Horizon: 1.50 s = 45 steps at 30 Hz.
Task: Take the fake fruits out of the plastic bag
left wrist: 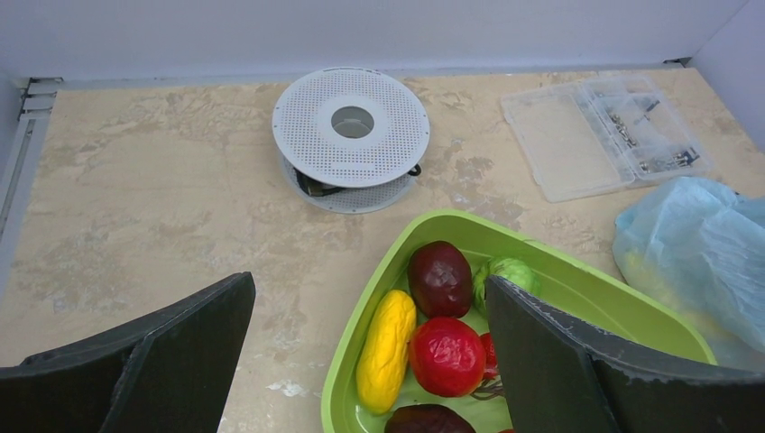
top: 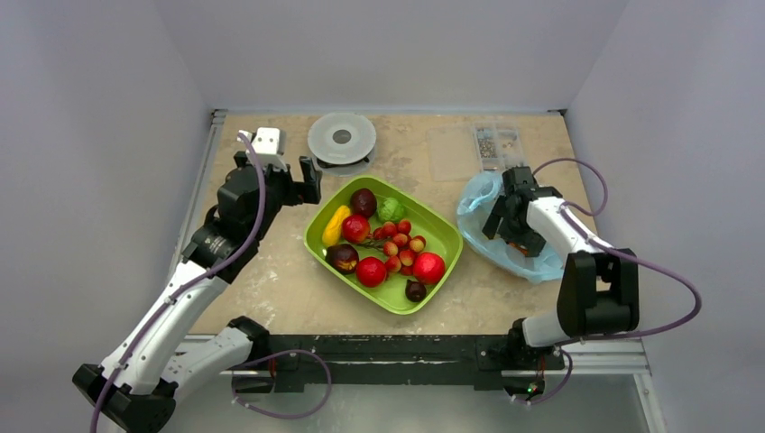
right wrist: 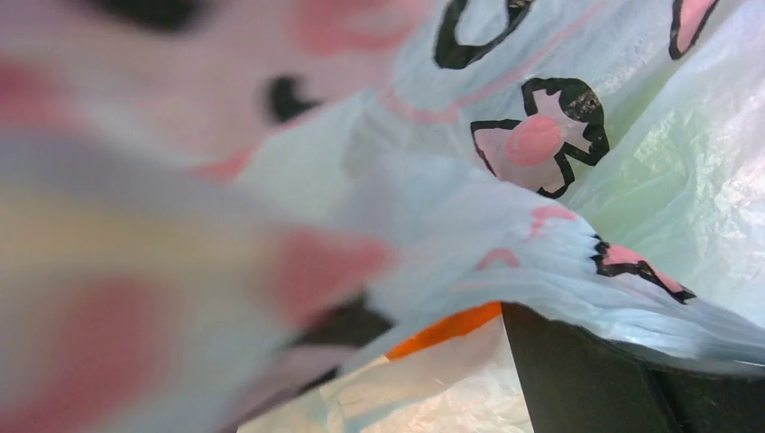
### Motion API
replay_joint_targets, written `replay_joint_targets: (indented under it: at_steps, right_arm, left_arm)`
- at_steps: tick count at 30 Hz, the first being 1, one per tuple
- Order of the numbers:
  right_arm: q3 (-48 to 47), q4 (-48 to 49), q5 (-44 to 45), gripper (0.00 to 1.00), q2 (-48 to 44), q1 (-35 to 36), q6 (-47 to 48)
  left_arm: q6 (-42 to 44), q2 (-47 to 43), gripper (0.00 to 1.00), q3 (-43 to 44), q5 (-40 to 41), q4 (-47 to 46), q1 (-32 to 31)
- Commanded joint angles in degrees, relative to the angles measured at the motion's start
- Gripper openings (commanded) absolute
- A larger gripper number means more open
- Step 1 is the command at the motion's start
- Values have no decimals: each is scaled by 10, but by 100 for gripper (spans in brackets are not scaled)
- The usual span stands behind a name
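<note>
The light-blue plastic bag [top: 478, 203] lies crumpled right of the green tray [top: 439, 233]. My right gripper [top: 511, 225] reaches down into it, jaws open. In the right wrist view the printed bag [right wrist: 541, 144] drapes over one dark finger [right wrist: 613, 379], and a sliver of an orange fruit [right wrist: 447, 329] shows under the film. The tray holds a yellow banana [top: 336, 225], red balls [top: 355, 228] [top: 428, 267], dark fruits [top: 364, 200] and small red berries [top: 400, 244]. My left gripper [top: 302, 180] hangs open over the tray's far-left corner, holding nothing; between its fingers I see the banana [left wrist: 386, 350].
A white perforated disc [top: 342, 138] sits at the back of the table. A clear plastic box of small parts [top: 496, 144] stands behind the bag. A lumpy green ball [left wrist: 510, 271] lies in the tray. Walls close in on three sides.
</note>
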<state>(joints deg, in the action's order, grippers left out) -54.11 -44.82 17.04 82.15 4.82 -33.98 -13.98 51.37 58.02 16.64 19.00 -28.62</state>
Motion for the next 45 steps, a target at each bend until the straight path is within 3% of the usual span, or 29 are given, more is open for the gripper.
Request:
replay_joint_targets:
  at_steps: [1, 10, 17, 21, 31, 35, 42, 45]
  right_arm:
    - [10, -16, 4, 99, 23, -10, -32]
    - [44, 61, -24, 99, 33, -22, -73]
    - [77, 257, -153, 89, -51, -22, -105]
    - [98, 320, -136, 96, -83, -21, -96]
    - [64, 236, -76, 97, -47, -22, -34]
    - [85, 221, -89, 89, -48, -22, -44]
    - [104, 169, -106, 93, -52, -22, -32]
    - [99, 174, -97, 84, -57, -22, -31]
  left_arm:
    - [-5, -13, 100, 25, -6, -6, 3]
    - [-6, -16, 100, 25, -8, -7, 3]
    - [-6, -23, 100, 24, -5, -9, 3]
    - [-8, -18, 100, 25, -9, -7, 3]
    - [-9, -16, 100, 25, -10, -7, 3]
    - [-10, -11, 100, 25, -13, -6, 3]
    - [-12, -8, 100, 25, -17, -7, 3]
    - [-13, -6, 100, 26, -17, -6, 3]
